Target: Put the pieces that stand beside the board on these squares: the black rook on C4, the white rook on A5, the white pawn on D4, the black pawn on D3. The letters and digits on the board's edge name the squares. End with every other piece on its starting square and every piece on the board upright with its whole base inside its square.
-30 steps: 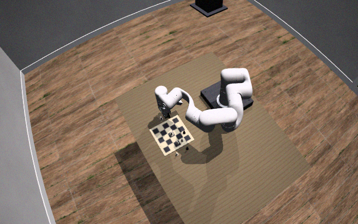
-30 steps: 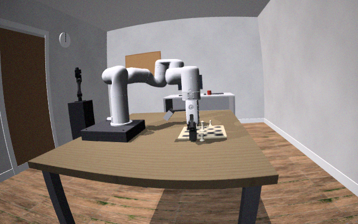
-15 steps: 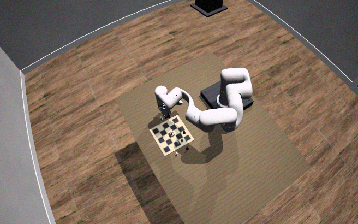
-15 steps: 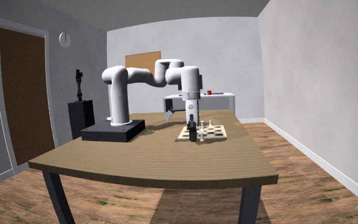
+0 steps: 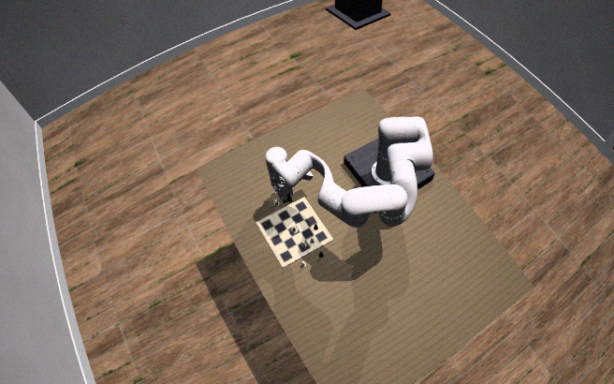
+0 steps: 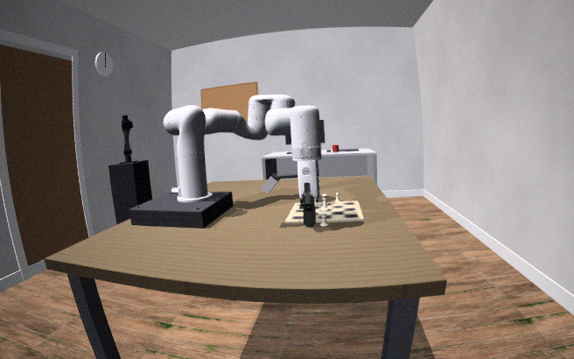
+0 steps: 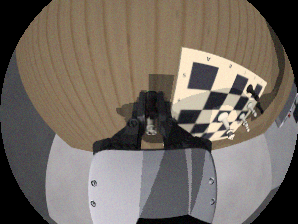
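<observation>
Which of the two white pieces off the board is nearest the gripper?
The white piece beside the gripper; the other stands beyond the board's opposite edge.

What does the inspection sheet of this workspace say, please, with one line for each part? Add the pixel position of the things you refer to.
Surface: wooden table [image 5: 449, 281] [image 6: 245, 254] [image 7: 90, 65], shadows across it.
Job's things: board [image 5: 284, 264] [image 6: 360, 212] [image 7: 189, 53] flat, four pieces on it; two white pieces and a black one visible beside it.
Clutter: nothing seen on the table.
Claw: the claw [image 5: 286, 199] [image 6: 309, 222] [image 7: 151, 100] is low beside the board; its grasp is unclear, dark against dark.
Cables: nothing seen.
Surroundings: wall clock [image 6: 104, 64]; red object [image 6: 335, 148] on a far white bench [image 6: 365, 152].
</observation>
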Motion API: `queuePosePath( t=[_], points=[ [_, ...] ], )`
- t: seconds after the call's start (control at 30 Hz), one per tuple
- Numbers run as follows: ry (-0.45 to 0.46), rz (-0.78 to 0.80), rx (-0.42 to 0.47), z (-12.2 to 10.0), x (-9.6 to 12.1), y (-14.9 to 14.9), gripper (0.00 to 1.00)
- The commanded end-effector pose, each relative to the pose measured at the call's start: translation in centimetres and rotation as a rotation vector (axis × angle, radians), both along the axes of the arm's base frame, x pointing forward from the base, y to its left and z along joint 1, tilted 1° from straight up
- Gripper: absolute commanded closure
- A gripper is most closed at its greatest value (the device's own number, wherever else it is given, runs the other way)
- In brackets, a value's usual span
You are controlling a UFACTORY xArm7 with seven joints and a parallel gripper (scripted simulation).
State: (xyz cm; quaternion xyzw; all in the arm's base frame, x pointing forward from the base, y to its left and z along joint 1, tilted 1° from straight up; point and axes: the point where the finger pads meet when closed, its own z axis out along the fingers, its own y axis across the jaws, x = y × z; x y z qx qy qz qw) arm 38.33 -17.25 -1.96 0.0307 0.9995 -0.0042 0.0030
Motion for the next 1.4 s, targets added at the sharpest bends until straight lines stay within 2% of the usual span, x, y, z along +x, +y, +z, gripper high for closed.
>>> queuePosePath(
  t=[0.0, 0.07, 0.13, 0.37, 0.5, 0.6, 0.97, 1.0, 1.07, 1.13, 1.17, 1.27, 1.3, 1.33, 1.37],
  points=[
    [-0.004, 0.0, -0.002, 1.1, 0.1, 0.0, 1.0],
    [-0.004, 0.0, -0.002, 2.2, 0.1, 0.0, 1.0],
    [-0.004, 0.0, -0.002, 2.2, 0.1, 0.0, 1.0],
    [-0.004, 0.0, -0.002, 7.3, 0.0, 0.0, 1.0],
    [-0.004, 0.0, -0.002, 9.4, 0.0, 0.1, 1.0],
    [-0.004, 0.0, -0.002, 10.0, 0.0, 0.1, 1.0],
    [-0.004, 0.0, -0.002, 10.1, 0.1, 0.2, 1.0],
    [-0.004, -0.002, -0.002, 10.1, 0.3, 1.1, 1.0],
    [-0.003, -0.011, -0.002, 10.3, 1.1, 5.6, 1.0],
    [-0.003, -0.011, -0.002, 10.3, 1.1, 5.6, 1.0],
    [-0.003, -0.017, -0.002, 10.4, 1.3, 8.5, 1.0],
    [-0.003, -0.017, -0.002, 10.4, 1.3, 8.5, 1.0],
    [-0.004, -0.022, -0.002, 10.5, 1.4, 11.1, 1.0],
    [-0.004, -0.022, -0.002, 10.5, 1.4, 11.1, 1.0],
    [-0.004, -0.026, -0.002, 10.6, 1.3, 12.9, 1.0]
  ],
)
